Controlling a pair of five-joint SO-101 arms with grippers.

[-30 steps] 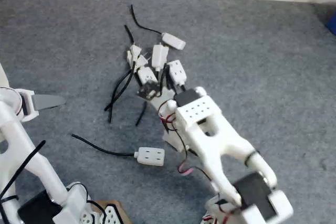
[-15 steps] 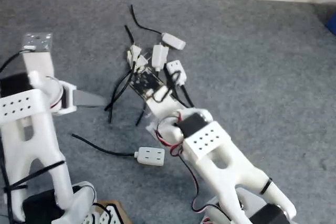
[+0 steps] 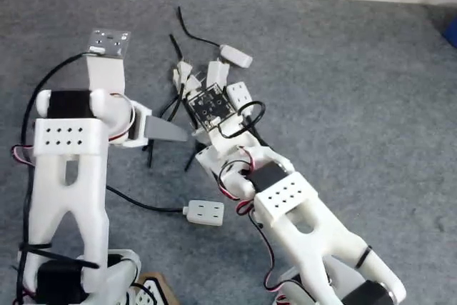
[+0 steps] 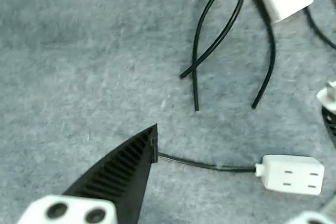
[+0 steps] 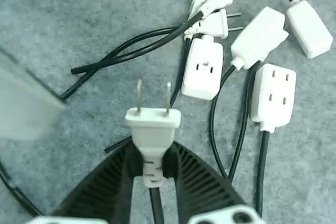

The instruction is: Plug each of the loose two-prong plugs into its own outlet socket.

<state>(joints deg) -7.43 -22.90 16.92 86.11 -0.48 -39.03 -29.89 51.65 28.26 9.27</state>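
Firmly, the right claw (image 5: pixel 152 151) clamps a plug (image 5: pixel 153 124), prongs toward a socket (image 5: pixel 203 69).

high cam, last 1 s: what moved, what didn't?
Left gripper swung in from the far left toward the pile of plugs and sockets and is now beside it. Right gripper, shut on a plug, edged slightly farther toward the pile as its arm re-posed. The pile and the lone socket stayed put.
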